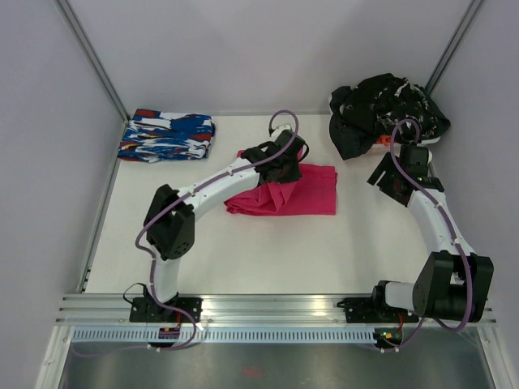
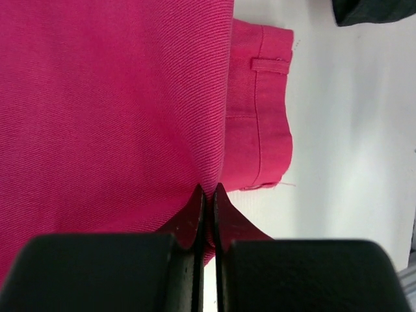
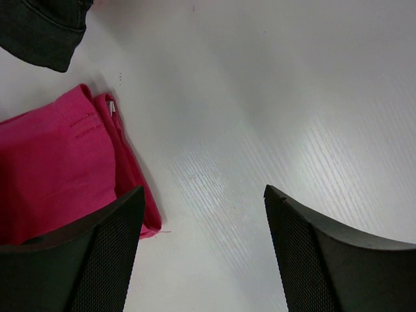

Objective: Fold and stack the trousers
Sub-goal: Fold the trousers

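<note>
From above, the trousers (image 1: 312, 194) lie part-folded in the middle of the table (image 1: 243, 251), with the left gripper (image 1: 282, 168) at their far edge. Its wrist view shows the jaws pinched tight on a fold of cloth, which should be drawn over evenly with the edges matched. The right gripper (image 3: 201, 195) hangs wide open and empty beside the trousers.

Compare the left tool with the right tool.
The left tool is shut, pinching the trousers; the right tool is open and empty. The left tool sits over the pink cloth; the right tool hangs over the table beside it. Both are black.
</note>
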You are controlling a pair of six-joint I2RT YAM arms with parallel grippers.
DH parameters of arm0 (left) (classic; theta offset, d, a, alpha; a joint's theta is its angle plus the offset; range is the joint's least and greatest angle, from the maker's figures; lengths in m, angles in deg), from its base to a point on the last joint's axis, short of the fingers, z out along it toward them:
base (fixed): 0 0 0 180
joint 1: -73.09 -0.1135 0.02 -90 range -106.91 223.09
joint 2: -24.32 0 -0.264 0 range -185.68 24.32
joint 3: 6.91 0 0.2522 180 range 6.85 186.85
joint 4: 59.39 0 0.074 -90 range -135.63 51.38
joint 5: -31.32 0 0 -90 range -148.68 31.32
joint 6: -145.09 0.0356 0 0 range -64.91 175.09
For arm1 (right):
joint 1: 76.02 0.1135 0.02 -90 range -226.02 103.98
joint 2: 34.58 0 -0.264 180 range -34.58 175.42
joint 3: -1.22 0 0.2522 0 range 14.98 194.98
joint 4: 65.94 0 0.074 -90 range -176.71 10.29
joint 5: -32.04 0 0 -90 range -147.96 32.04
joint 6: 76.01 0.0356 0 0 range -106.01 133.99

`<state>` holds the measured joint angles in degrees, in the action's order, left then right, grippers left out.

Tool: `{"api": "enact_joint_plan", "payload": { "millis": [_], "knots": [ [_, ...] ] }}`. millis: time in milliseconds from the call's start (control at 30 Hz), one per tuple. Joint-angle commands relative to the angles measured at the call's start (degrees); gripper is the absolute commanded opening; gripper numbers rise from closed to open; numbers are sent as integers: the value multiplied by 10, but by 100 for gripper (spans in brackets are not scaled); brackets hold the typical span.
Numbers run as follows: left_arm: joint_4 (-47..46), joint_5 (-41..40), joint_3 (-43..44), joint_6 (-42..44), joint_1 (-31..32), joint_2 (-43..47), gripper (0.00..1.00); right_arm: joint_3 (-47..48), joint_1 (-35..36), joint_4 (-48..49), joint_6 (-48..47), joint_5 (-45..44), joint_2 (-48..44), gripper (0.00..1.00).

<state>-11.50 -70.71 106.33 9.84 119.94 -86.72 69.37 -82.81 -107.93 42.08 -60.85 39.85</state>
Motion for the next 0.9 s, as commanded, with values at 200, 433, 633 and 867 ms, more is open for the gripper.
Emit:
{"api": "enact_joint_plan", "payload": {
  "millis": [200, 433, 633, 867],
  "knots": [
    [-87, -39, 95, -88, 49, -121, 2, 5, -2, 10, -29, 27, -33, 81],
    [-84, -63, 171, -103, 73, -183, 2, 0, -3, 17, -22, 44, -53, 81],
    [-103, -63, 169, -119, 80, -199, 2, -1, -2, 4, -23, 39, -47, 82],
    [-155, 19, 182, -71, 87, -213, 50, -1, -2, 12, -23, 52, -49, 82]
  ]
}}
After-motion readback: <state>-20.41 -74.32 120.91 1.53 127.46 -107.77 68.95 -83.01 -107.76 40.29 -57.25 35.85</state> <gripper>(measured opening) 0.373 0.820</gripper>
